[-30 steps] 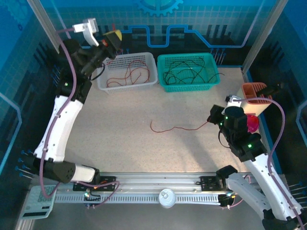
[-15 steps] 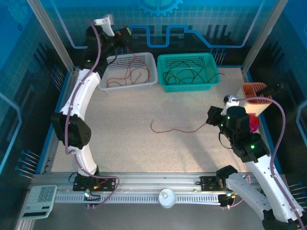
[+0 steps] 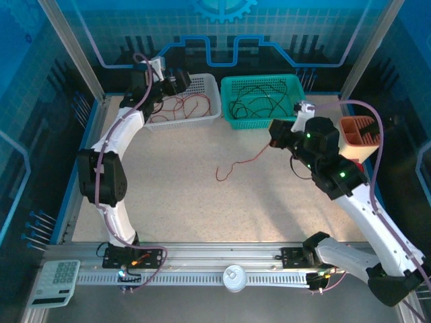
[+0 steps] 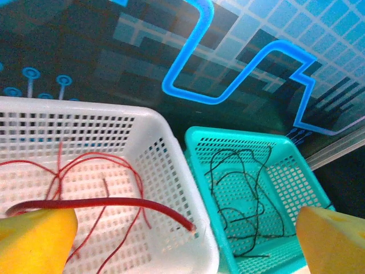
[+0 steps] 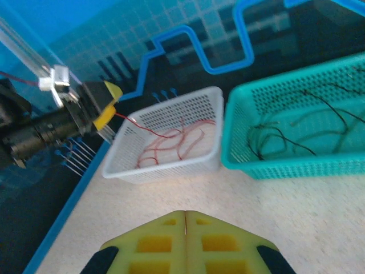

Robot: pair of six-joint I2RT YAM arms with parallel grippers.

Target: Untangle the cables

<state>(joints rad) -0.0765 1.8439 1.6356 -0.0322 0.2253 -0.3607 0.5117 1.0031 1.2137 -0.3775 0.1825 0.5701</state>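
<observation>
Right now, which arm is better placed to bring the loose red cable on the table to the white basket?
Right. The right gripper, shut, meets one end of the loose red cable and seems to pinch it. The left gripper hangs open above the white basket, far from that strand.

Since earlier: left gripper (image 3: pixel 175 79) came down over white basket (image 3: pixel 202 116) at 11 o'clock, jaws now wide; right gripper (image 5: pixel 185 217) swung toward 11 o'clock, dragging red cable (image 3: pixel 246 161).
</observation>
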